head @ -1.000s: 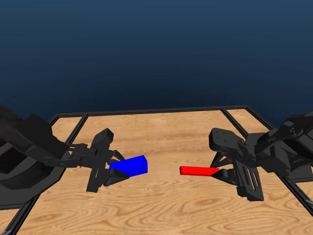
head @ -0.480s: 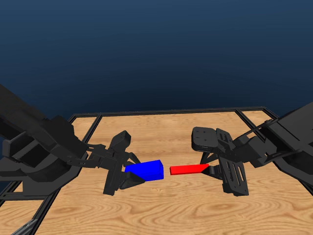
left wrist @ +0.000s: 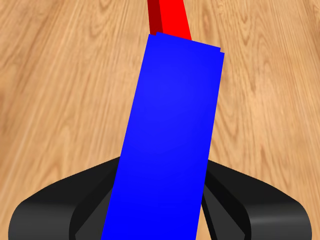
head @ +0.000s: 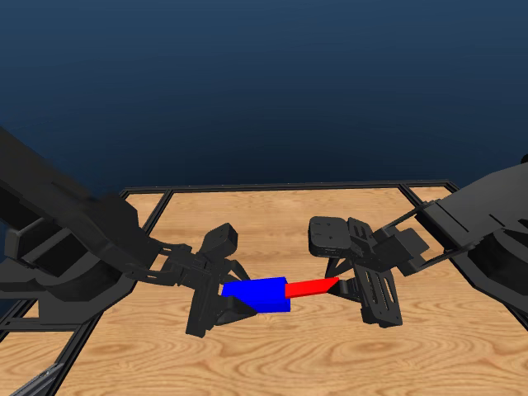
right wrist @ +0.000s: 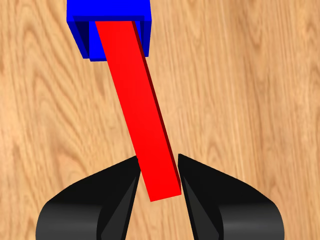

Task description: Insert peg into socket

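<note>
Left gripper (head: 235,295) clamps blue socket (head: 258,294) above wooden table (head: 272,223). Right gripper (head: 340,285) pinches rear end of red peg (head: 309,287). Peg tip sits inside socket opening, mid-table, both held aloft.

the peg's (right wrist: 137,105) far tip is swallowed by the socket (head: 257,294) so depth's anyone's guess, and the wrist view crops the socket's near end
</note>
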`<state>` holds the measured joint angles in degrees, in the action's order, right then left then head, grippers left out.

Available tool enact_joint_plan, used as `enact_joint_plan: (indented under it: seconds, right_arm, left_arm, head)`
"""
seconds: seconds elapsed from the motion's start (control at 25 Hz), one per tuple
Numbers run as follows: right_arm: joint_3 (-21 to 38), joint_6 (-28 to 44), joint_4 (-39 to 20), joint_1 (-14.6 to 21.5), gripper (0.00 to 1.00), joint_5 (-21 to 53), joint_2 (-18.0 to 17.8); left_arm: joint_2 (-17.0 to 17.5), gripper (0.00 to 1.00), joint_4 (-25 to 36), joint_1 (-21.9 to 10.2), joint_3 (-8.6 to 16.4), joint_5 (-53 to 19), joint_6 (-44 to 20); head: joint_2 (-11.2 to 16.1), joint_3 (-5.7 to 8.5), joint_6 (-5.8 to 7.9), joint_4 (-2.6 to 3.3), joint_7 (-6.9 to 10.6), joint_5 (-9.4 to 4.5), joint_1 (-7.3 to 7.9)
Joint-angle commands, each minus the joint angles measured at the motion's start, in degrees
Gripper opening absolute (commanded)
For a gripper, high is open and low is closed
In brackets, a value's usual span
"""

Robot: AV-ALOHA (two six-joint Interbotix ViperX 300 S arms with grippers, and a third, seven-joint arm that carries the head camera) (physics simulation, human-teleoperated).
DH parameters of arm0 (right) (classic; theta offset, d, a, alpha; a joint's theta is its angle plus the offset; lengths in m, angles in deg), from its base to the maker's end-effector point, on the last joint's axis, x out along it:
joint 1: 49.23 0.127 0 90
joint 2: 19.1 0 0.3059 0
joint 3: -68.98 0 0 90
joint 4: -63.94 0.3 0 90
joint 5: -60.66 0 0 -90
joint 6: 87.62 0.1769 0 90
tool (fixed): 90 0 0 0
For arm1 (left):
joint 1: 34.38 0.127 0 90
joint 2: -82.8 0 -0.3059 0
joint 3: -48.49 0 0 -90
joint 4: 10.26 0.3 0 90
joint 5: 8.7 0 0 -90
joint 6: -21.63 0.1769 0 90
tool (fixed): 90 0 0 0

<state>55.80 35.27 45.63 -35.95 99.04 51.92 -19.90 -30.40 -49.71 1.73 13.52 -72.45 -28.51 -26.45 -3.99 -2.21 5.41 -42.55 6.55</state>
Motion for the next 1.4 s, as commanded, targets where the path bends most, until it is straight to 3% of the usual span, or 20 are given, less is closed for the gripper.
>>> enact_joint_plan:
  seconds: [0.04, 0.08, 0.12, 0.24, 0.44, 0.48, 0.6, 0.84, 0.88, 0.92, 1.04, 1.12, 1.16, 1.28, 1.4]
  right_arm:
    - [2.15, -1.77, 0.76, -0.93, 0.0, -1.08, 0.57]
    - [2.16, -1.57, 0.6, -0.86, 0.0, -0.92, 0.53]
    - [4.01, -3.48, 1.93, -0.67, 0.0, -1.27, -1.74]
    - [7.22, -7.06, 3.77, -0.46, 0.0, -1.57, -5.0]
    - [11.29, -10.88, 5.82, -0.71, 0.0, -0.46, -7.65]
    - [13.21, -11.44, 6.16, -0.53, 0.0, -1.67, -9.5]
    - [15.55, -12.84, 7.58, -0.86, 0.0, -3.09, -11.65]
    - [15.64, -13.09, 8.94, -1.07, 0.0, -3.62, -12.02]
    - [15.17, -12.77, 9.05, -1.0, 0.07, -3.86, -11.64]
    - [14.71, -12.66, 9.27, -1.19, 1.0, -4.01, -11.74]
    - [12.46, -11.33, 10.2, -1.33, 1.0, -4.66, -10.91]
    - [12.05, -11.41, 10.17, -1.45, 1.0, -5.24, -10.59]
    - [8.86, -9.59, 10.35, -1.69, 1.0, -6.35, -8.38]
    - [6.73, -8.21, 10.11, -1.69, 1.0, -6.49, -6.53]
    - [5.16, -7.21, 9.8, -1.69, 1.0, -6.9, -5.39]
  left_arm:
    - [-0.92, 0.0, 1.3, -0.41, 3.24, 0.43, -0.02]
    - [-1.09, 0.0, 1.5, -0.51, 2.87, 0.13, -0.21]
    - [-2.56, 0.0, 2.49, -0.72, 4.6, -0.01, -0.45]
    - [-3.3, 0.0, 2.7, 0.08, 6.58, -1.4, -1.27]
    - [-4.86, 0.0, 3.23, 0.72, 7.87, -5.6, -2.08]
    - [-5.82, 0.0, 2.96, 0.82, 9.39, -6.6, -2.45]
    - [-5.64, 0.0, 3.61, 1.2, 10.68, -7.79, -3.32]
    - [-4.65, 0.0, 5.06, 1.31, 10.68, -9.21, -4.98]
    - [-4.93, 0.0, 5.5, 1.12, 9.71, -10.39, -5.12]
    - [-4.16, 0.0, 5.54, 1.44, 10.99, -11.31, -5.36]
    - [-3.62, 0.0, 6.28, 1.59, 9.53, -12.08, -6.39]
    - [-3.34, 0.0, 7.28, 1.8, 10.46, -13.53, -7.18]
    - [-2.47, 0.0, 7.6, 1.59, 9.38, -13.96, -8.45]
    - [-1.39, 0.0, 8.55, 2.15, 8.07, -15.4, -10.52]
    - [-0.86, 0.0, 9.67, 1.77, 8.62, -15.61, -11.63]
  head:
    - [0.23, 0.53, 0.17, -0.03, 0.09, 0.49, 0.25]
    - [0.23, 0.53, 0.17, -0.04, 0.09, 0.48, 0.25]
    - [0.36, 0.57, 0.32, -0.03, 0.15, 0.42, 0.36]
    - [0.47, 0.58, 0.39, -0.04, -0.02, 0.22, 0.43]
    - [0.6, 0.62, 0.47, -0.03, -0.14, 0.18, 0.44]
    - [0.69, 0.62, 0.48, -0.01, -0.14, 0.28, 0.4]
    - [0.74, 0.64, 0.48, 0.01, -0.27, 0.39, 0.29]
    - [0.67, 0.7, 0.31, 0.04, -0.69, 0.48, -0.05]
    - [0.6, 0.69, 0.23, 0.05, -0.76, 0.49, -0.16]
    - [0.58, 0.69, 0.2, 0.05, -0.79, 0.5, -0.18]
    - [0.45, 0.72, 0.08, 0.04, -0.95, 0.59, -0.28]
    - [0.45, 0.72, 0.07, 0.04, -0.96, 0.59, -0.29]
    - [0.33, 0.71, 0.01, 0.03, -1.1, 0.6, -0.34]
    - [0.31, 0.7, 0.01, 0.04, -1.08, 0.5, -0.39]
    - [0.31, 0.69, 0.05, 0.04, -1.07, 0.46, -0.36]
